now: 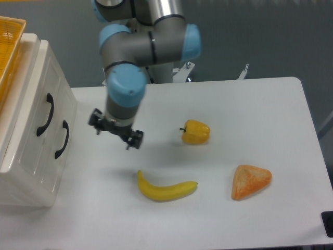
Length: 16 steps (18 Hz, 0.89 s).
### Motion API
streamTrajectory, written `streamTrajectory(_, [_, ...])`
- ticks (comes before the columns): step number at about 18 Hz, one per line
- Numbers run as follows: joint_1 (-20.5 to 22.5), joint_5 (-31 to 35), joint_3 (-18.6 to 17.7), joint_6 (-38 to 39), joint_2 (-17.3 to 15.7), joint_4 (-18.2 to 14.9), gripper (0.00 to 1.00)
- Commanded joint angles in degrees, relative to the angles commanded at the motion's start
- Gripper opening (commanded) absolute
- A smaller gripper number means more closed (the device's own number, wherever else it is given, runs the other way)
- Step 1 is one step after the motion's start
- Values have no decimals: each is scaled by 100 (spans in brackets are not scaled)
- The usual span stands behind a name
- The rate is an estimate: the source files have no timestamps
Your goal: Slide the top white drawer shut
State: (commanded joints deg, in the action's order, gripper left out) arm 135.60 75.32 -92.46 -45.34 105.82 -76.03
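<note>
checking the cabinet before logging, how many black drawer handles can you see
2. One handle sits on the top white drawer, the other handle on the lower white front just right of and below it. None seems hidden from this view.

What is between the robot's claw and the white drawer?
Nothing: the camera view shows only bare table between the gripper and the top white drawer.

The arm reaches down from its base at the back, grey links and pale blue joint caps folding forward over the table. The wrist points straight down, and the gripper (115, 129) hangs high above the surface, well clear of anything. Its two short black fingers (134, 139) stand spread apart with nothing between them.
</note>
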Motion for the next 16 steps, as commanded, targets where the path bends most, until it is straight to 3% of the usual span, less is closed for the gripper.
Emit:
streamTrajectory(5, [668, 527, 9, -782, -35, -9, 100])
streamTrajectory(11, [1696, 562, 0, -2030, -61, -9, 100])
streamTrajectory(16, [2241, 843, -9, -2944, -9, 0, 100])
